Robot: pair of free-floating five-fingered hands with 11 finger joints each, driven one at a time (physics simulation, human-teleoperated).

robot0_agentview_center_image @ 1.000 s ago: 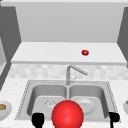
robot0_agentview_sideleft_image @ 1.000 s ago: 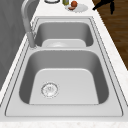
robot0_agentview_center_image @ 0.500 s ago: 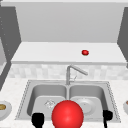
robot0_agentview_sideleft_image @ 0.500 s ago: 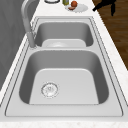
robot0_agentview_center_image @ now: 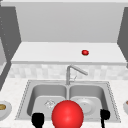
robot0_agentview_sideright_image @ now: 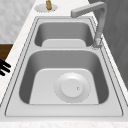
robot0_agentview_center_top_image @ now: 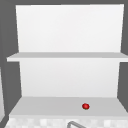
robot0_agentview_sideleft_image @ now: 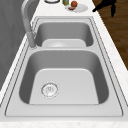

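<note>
only the right hand has shifted over the last second, edging left toward the ball: both hands hang low at the front edge of the double sink [robot0_agentview_center_image: 25,93], and the big red ball [robot0_agentview_center_image: 67,114] sits between them just as before. at this moment no grasp has begun.

the left hand [robot0_agentview_center_image: 38,119] hovers just left of the ball, near it but apart as far as the front view shows; whether its fingers are curled or straight i cannot tell. the right hand [robot0_agentview_center_image: 104,115] hangs over the sink's front right rim, well clear of the ball; in the left side view its fingers [robot0_agentview_sideleft_image: 113,10] look spread and loose, holding nothing.

a white plate [robot0_agentview_sideright_image: 72,87] lies flat in the right basin, and the left basin shows its drain [robot0_agentview_sideleft_image: 49,89]. the faucet [robot0_agentview_center_image: 72,72] stands at the back, spout swung toward the right basin. a small red fruit, perhaps a tomato [robot0_agentview_center_image: 85,52], rests on the lower shelf [robot0_agentview_center_top_image: 45,106] above. small dishes of food [robot0_agentview_sideleft_image: 76,7] sit on the counter at either end.
</note>
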